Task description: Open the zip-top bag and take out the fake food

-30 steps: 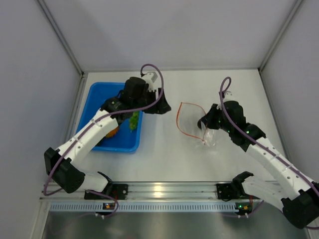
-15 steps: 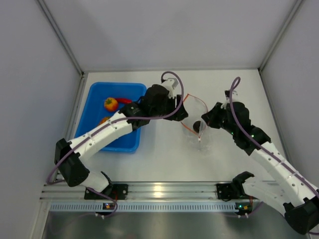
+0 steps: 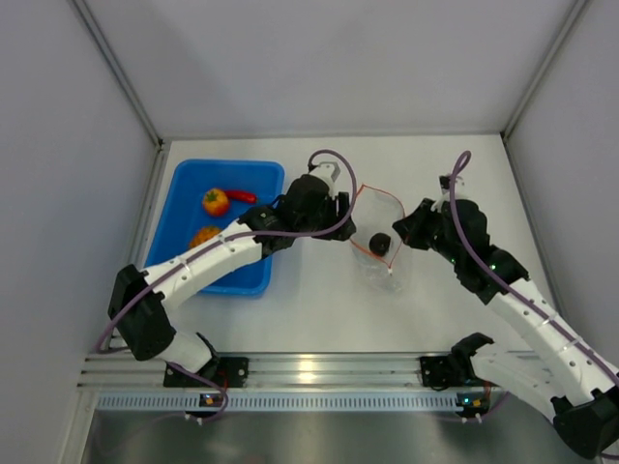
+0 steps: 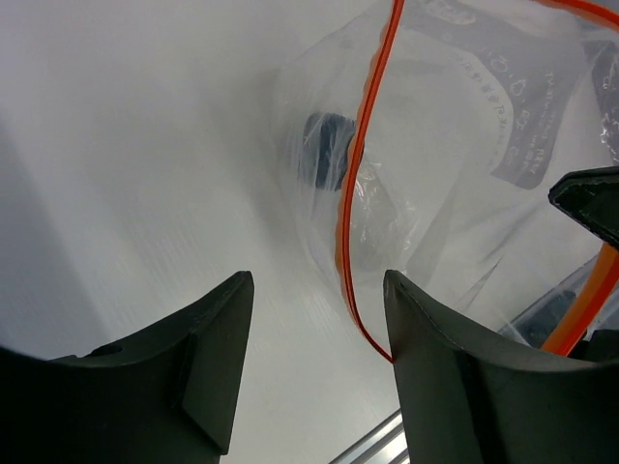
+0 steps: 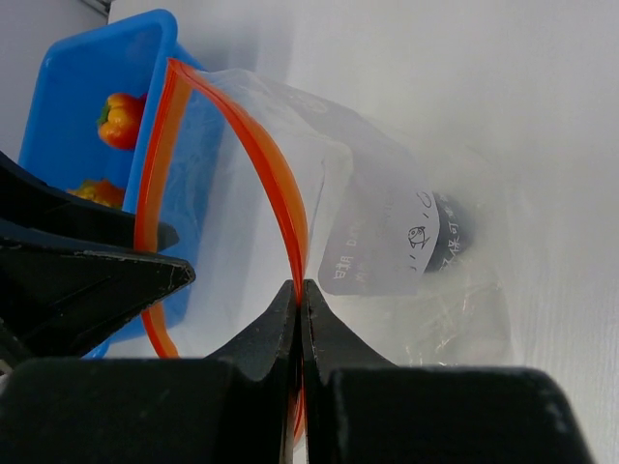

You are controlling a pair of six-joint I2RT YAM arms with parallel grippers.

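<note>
1. Our spread left pincer [image 4: 314, 319] swung from the blue plastic tray [image 3: 222, 287] to the clear crinkly zip-top bag [image 3: 385, 271] on the table [image 3: 319, 314].
2. Our right pincer [image 5: 300, 290] pinched its orange rim [image 5: 276, 184].
3. Next, we judged: extract the dark plastic piece [image 3: 380, 243].

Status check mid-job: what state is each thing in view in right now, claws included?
zip-top bag: open, mouth held wide.
dark piece: inside the bag.
right claw: shut on the bag's orange zip strip.
left claw: open, holding nothing, at the bag's mouth.
blue tray: holds the food listed below.
orange pieces: lying in the tray.
red chili: lying in the tray.
</note>
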